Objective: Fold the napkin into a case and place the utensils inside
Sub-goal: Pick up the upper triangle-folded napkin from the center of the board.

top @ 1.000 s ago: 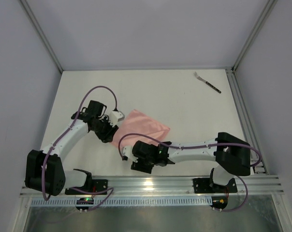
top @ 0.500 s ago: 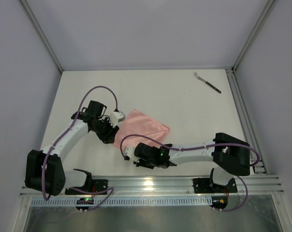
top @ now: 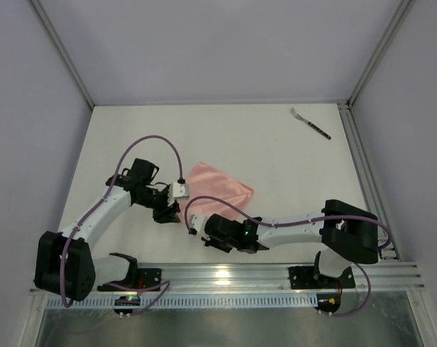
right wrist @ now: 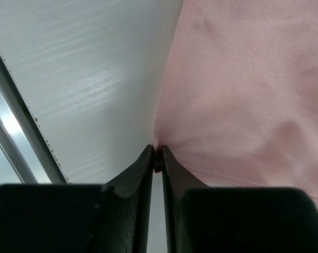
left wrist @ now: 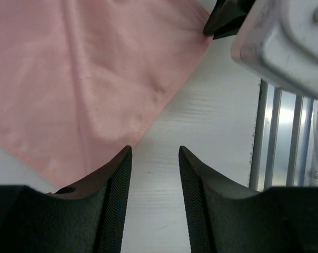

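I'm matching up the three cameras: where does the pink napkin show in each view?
Top external: napkin mid-frame, just below centre.
Left wrist: napkin fills the upper left.
Right wrist: napkin fills the right side, its corner pinched by the right gripper.
Shared landmark: the metal rail, at bottom, right and left respectively.

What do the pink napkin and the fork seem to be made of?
The napkin looks like thin woven cloth, matte: soft wrinkles and a stitched hem show. The fork seems to have a silvery metal head and a dark handle, perhaps plastic; too small to be sure.
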Robot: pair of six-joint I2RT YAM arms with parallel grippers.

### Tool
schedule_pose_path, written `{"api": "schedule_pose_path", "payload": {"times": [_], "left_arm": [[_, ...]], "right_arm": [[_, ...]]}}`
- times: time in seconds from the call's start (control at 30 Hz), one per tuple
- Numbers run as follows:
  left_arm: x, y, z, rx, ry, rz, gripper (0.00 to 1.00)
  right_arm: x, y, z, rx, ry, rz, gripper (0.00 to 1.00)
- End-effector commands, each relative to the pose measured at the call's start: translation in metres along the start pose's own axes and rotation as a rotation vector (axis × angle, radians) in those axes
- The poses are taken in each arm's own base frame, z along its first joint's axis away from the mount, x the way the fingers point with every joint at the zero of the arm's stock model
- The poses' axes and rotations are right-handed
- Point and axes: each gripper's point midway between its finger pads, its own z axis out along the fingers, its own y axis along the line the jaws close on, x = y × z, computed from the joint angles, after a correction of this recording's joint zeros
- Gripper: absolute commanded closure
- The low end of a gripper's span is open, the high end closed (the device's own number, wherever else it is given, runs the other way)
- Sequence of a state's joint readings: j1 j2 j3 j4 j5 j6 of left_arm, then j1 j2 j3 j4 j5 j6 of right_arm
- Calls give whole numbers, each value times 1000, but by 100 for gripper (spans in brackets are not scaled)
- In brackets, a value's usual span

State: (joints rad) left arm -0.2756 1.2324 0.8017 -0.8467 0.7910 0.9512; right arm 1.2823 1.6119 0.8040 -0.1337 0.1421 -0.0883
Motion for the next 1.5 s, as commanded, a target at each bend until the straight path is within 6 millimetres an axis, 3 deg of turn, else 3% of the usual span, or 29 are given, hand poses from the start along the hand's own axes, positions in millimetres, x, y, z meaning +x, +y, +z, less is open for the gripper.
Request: {"api": "schedule_pose_path", "payload": {"times": [0.0,0.1,0.13,0.17,0.23,0.47,0.67,0.8,0.93,1.1,1.37,1.47], "left_arm": [[-15,10,5,4,-75,263,57],[-14,22,9,-33,-37,311,57],[-14,25,11,-42,-29,319,57],[-13,25,13,-41,-24,325,56],[-11,21,18,-35,-4,346,55],[-4,3,32,1,61,414,51],[10,-7,49,13,134,487,47],[18,-1,60,-51,208,521,42],[18,10,71,-143,248,552,43],[23,8,80,-176,308,602,51],[52,-9,88,-104,418,650,67],[52,-12,92,-84,413,645,83]], "right_arm": [[4,2,-2,17,-53,71,85],[14,1,-1,27,-56,91,71],[13,1,-2,26,-61,91,66],[12,1,-3,24,-65,93,54],[7,1,-8,23,-87,124,47],[-16,-10,-50,55,-240,223,42],[-15,-16,-77,76,-334,470,35],[-13,-31,-96,75,-414,760,34],[-11,-40,-108,64,-491,901,34],[-3,-38,-110,51,-468,971,34],[16,-27,-97,14,-307,1148,36],[23,-33,-92,-10,-288,1300,36]]}}
